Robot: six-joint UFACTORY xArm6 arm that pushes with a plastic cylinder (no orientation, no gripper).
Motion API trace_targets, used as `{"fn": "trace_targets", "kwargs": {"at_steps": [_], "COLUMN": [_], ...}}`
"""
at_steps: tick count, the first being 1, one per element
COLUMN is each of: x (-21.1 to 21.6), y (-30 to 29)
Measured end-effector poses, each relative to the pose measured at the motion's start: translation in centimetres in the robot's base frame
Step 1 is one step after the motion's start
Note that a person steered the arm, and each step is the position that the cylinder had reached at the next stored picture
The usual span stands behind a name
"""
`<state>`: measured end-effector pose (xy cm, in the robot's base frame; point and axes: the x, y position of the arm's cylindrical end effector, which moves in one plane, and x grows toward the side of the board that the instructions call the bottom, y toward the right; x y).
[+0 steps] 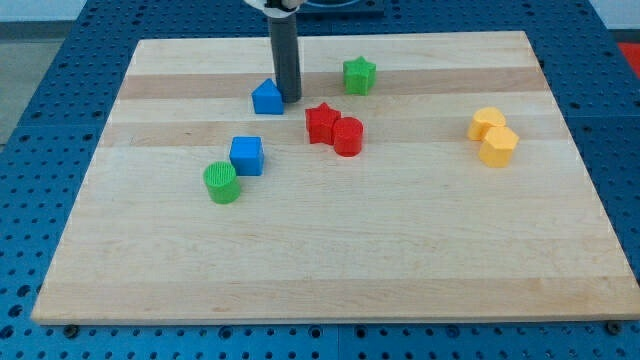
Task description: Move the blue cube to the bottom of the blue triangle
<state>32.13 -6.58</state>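
The blue cube (246, 155) sits left of the board's middle, with a green cylinder (221, 182) touching or nearly touching its lower left. The blue triangle (267, 97) lies above it toward the view's top, with a gap of bare wood between them. My tip (290, 98) stands on the board right next to the blue triangle's right side, touching or almost touching it. The tip is well above and to the right of the blue cube.
A red star (321, 123) and a red cylinder (348, 136) sit together right of the blue cube. A green star (359, 75) lies near the view's top. Two yellow blocks (493, 137) sit together at the right. The wooden board (330, 270) ends on all sides.
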Motion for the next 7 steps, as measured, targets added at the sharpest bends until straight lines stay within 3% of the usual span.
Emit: {"fn": "trace_targets", "kwargs": {"at_steps": [2, 4, 7], "x": [1.0, 5.6, 3.2], "y": [-5.9, -6.7, -13.9]}}
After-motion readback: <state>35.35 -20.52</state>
